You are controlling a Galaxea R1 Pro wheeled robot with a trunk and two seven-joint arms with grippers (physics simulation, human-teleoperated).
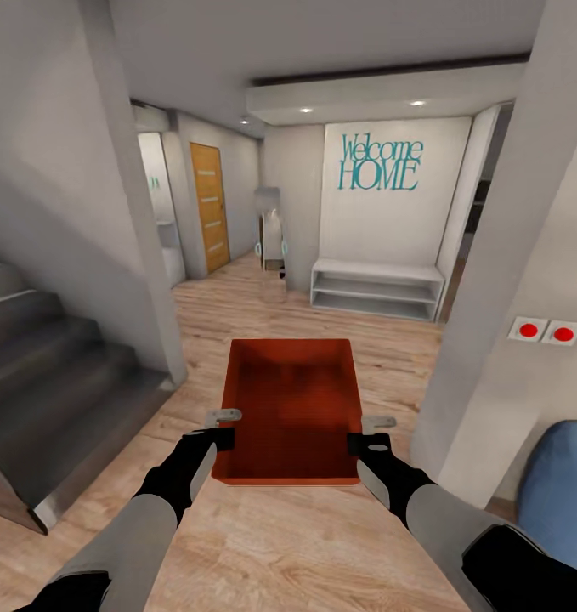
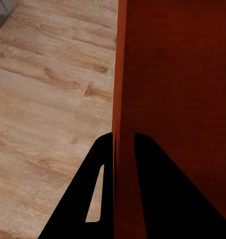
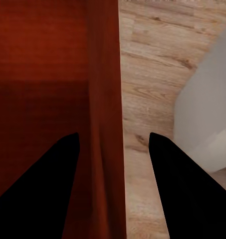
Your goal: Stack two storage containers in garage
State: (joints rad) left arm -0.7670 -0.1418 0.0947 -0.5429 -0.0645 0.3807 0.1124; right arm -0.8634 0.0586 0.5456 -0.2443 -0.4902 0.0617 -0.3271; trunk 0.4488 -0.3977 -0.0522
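Now carrying: storage container (image 1: 292,408) held level above wood floor (image 1: 263,544) in hallway. Left tool (image 1: 223,429) clamped on left wall; right tool (image 1: 371,432) straddles right wall, jaws wider. Keep box level, clear pillar (image 1: 500,280), drive slow.

Grey forearms, black wrists, each end effector (image 1: 223,427) (image 1: 369,433) black with silver fingertips.

An orange-red, open-topped storage container (image 1: 293,408) is held level above the wood plank floor (image 1: 322,544), between the left tool (image 1: 223,427) and right tool (image 1: 369,433), each straddling a side wall.
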